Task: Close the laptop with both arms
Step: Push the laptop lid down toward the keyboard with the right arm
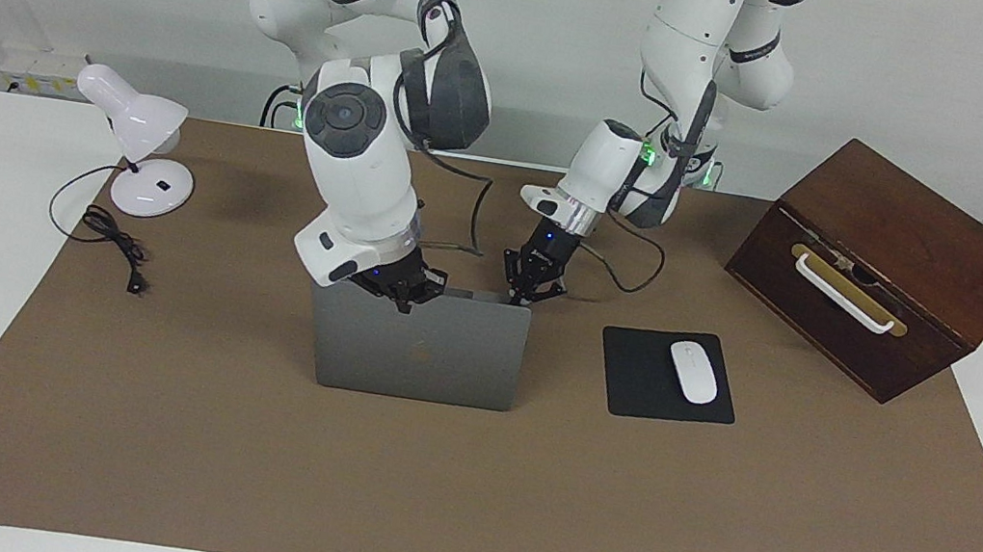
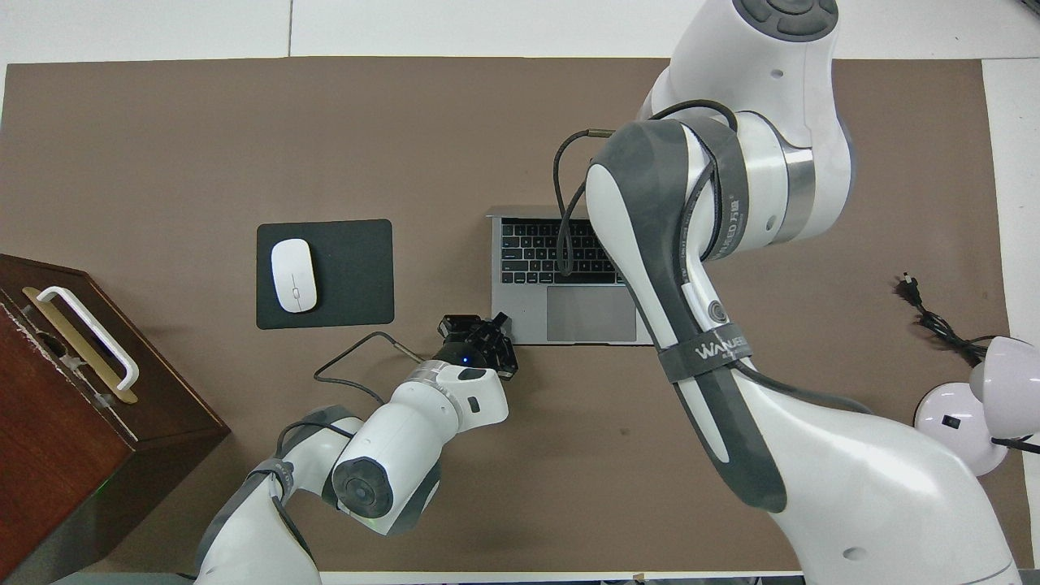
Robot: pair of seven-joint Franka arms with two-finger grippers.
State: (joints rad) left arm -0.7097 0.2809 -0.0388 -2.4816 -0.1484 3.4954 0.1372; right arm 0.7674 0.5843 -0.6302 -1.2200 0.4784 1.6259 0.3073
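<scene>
The silver-grey laptop (image 1: 421,353) (image 2: 528,252) stands open in the middle of the brown mat, its lid about upright and its keyboard toward the robots. My right gripper (image 1: 401,294) is shut and sits at the lid's top edge toward the right arm's end, seemingly touching it. In the overhead view that gripper is hidden under its own arm. Shut as well, my left gripper (image 1: 526,293) (image 2: 481,337) hangs low beside the laptop's corner nearest the robots, toward the left arm's end. Whether it touches the laptop I cannot tell.
A black mousepad (image 1: 633,375) (image 2: 349,268) with a white mouse (image 1: 693,371) (image 2: 293,275) lies beside the laptop toward the left arm's end. A brown wooden box (image 1: 883,266) (image 2: 81,390) stands past it. At the right arm's end are a white desk lamp (image 1: 141,146) (image 2: 975,406) and its cord (image 1: 111,244).
</scene>
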